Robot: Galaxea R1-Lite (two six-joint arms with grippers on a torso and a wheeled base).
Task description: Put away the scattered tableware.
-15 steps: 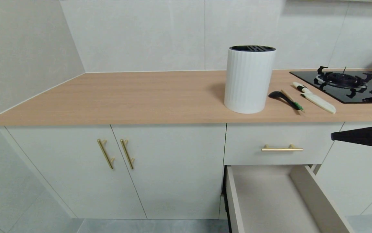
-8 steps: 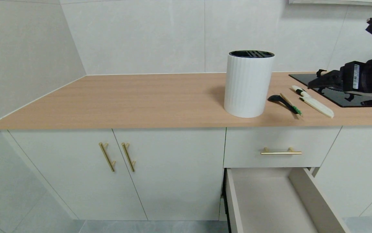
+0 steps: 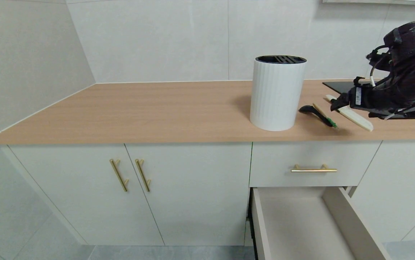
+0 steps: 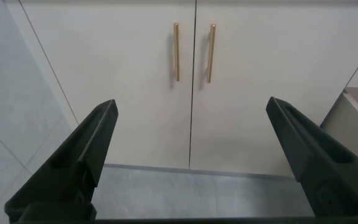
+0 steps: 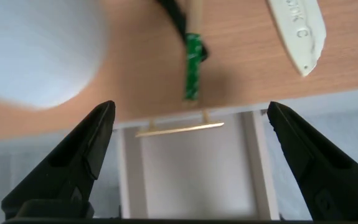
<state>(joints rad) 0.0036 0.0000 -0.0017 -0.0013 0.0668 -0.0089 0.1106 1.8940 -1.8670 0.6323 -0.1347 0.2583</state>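
Note:
On the wooden counter (image 3: 156,112) stands a white ribbed utensil holder (image 3: 277,93). To its right lie a black spoon (image 3: 314,112), a green-tipped chopstick (image 3: 325,116) and a white knife (image 3: 355,119). My right gripper (image 3: 334,104) hovers open just above the knife's handle end. Its wrist view looks down on the chopstick (image 5: 193,74), the knife blade (image 5: 297,31) and the holder (image 5: 35,56), with the right gripper (image 5: 190,109) holding nothing. My left gripper (image 4: 191,104) is open and low, facing the cabinet doors (image 4: 194,93).
A lower drawer (image 3: 261,224) stands pulled out below the closed drawer with a gold handle (image 3: 314,169). A black gas hob (image 3: 337,86) sits at the counter's right, partly behind my right arm. The counter's left half is bare up to the wall corner.
My right arm moved left over the knife, at about the same height. The head view tilted slightly.

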